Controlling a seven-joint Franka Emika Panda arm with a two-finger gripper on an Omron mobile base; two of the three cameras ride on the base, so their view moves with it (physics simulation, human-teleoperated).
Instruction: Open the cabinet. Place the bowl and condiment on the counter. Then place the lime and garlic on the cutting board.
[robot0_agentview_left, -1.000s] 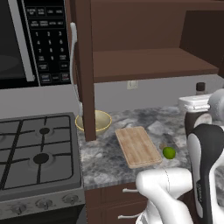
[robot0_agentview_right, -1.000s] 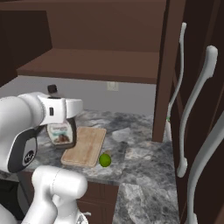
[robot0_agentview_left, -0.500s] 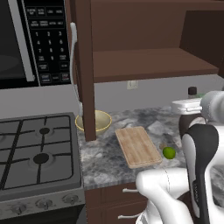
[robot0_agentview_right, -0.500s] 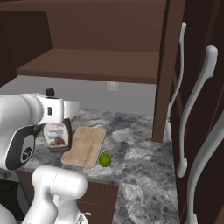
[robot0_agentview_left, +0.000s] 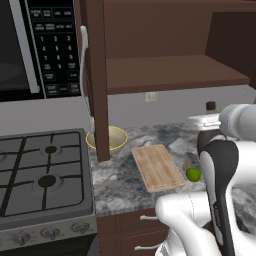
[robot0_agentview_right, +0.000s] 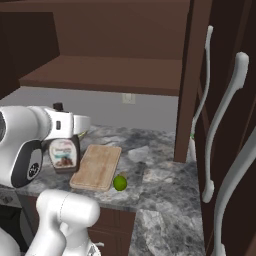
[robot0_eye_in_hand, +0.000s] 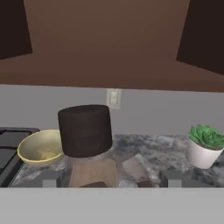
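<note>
Found the condiment bottle upright in the gripper over the grey stone tabletop, just beside the left edge of the cutting board as seen from the right base view. Saw its dark cap rising between the two fingertips of the gripper in the hand view. Noted the jaws spread wide on either side of the bottle, which moved along with them, so judged them clamped on it rather than open.

Found the bowl on the tabletop, partly behind the opened cabinet door and beside the stove. Spotted the lime lying on the stone just off the near corner of the board, not on it. Could not make out the garlic for certain; took a small pale shape close to the lime for a possible match. Saw a potted plant well off to the side in the hand view.

Judged the cabinet and bowl steps done, with the condiment still to be set down and released. Judged the next move to call for carrying the bottle on, lowering it onto the counter and releasing it, then swinging over to the lime, closing on it and setting it on the board.
</note>
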